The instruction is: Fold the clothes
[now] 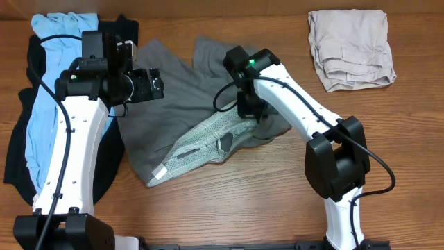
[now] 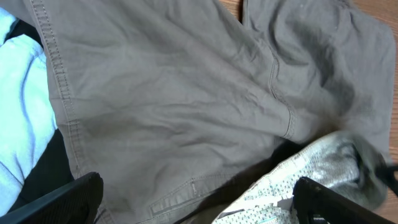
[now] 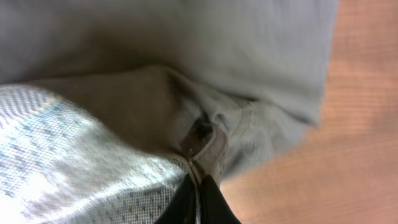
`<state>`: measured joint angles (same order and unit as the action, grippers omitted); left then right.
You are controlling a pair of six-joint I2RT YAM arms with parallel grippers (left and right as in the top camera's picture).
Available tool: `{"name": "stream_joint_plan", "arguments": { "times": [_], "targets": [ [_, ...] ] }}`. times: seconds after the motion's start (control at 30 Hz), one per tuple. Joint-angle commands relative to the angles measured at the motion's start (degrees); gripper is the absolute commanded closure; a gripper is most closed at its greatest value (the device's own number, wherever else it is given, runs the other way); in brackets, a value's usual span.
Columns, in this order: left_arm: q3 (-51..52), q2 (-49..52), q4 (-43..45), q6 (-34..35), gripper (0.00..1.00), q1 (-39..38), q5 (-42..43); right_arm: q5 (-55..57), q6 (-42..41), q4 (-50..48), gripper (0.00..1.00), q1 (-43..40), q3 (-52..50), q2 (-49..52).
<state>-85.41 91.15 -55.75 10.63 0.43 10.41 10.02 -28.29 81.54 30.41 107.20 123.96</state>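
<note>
Readable text: none from my seat.
I spot one small white tag (image 1: 161,172) at the turned-out waistband end of the grey shorts (image 1: 173,76); any print on it is too small and blurred for me to read.

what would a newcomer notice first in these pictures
The grey shorts sprawl crumpled in the middle with a pale lining turned out, and the right gripper is pinched shut on a fold of them. The left gripper hangs open over their left side, beside a blue and black pile. A folded beige garment lies apart at the top right of the overhead view.
</note>
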Motion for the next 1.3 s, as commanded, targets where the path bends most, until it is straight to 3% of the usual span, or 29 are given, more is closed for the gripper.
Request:
{"name": "stream_joint_plan", "arguments": {
  "times": [0.0,0.2,0.37,0.67,0.8,1.13,1.27],
  "targets": [
    [0.5,0.4,-0.1,1.0,0.0,0.3,-0.5,-4.4,-0.7,6.1,0.96,-0.2,-0.2,-0.4],
    [0.5,0.4,-1.4,-1.2,0.0,0.3,-0.5,-4.8,-2.4,13.0,0.96,1.3,-0.2,-0.5],
    [0.5,0.4,-2.8,-2.5,0.0,0.3,-0.7,-4.5,-5.1,13.0,0.96,2.1,-0.3,-2.2],
    [0.5,0.4,-3.2,-3.4,0.0,0.3,-0.8,0.0,-12.5,12.7,0.96,5.5,-3.5,-14.2],
    [0.5,0.4,-3.8,-3.4,0.0,0.3,-0.7,-0.1,-15.4,10.6,0.96,5.5,-12.2,-20.5],
    [3.0,0.4,-4.4,-4.2,0.0,0.3,-0.1,-11.7,-20.2,-5.2,0.96,5.5,-47.0,-36.5],
    [4.2,0.4,-3.8,-4.2,0.0,0.3,-0.1,-14.0,-21.3,-8.3,0.96,5.5,-53.8,-43.1]
  ]
}}
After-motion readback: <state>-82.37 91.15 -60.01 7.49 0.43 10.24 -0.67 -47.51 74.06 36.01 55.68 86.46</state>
